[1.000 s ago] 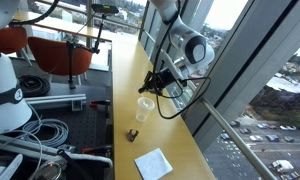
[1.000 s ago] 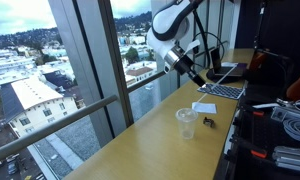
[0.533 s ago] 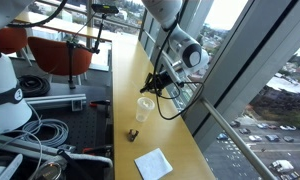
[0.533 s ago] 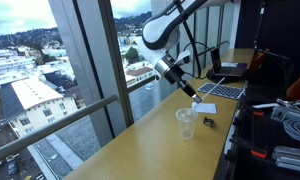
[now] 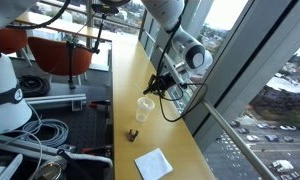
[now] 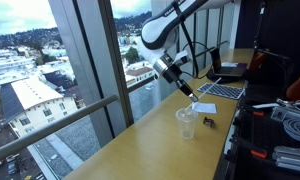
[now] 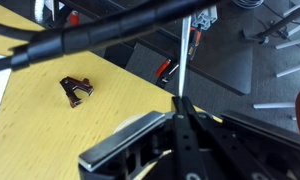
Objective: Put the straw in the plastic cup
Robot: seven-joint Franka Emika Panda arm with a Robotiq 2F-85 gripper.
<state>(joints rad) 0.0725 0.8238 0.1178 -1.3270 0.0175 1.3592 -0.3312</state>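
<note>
Straw point(image 7: 182, 60) is pinched in the claw point(image 7: 179, 108), jutting out crosswise from its tips. Just below the claw, the plastic cup point(image 6: 186, 122) stands upright on the tabletop point(image 6: 150, 148); a dark brown lump point(image 7: 77, 90) lies off to one side.

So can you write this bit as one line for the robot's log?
gripper: shut on straw | place: over cup | cup: upright | straw in cup: cannot tell

One straw point(image 7: 182, 55), one cup point(image 5: 145, 107), one sheet point(image 5: 153, 164)
</note>
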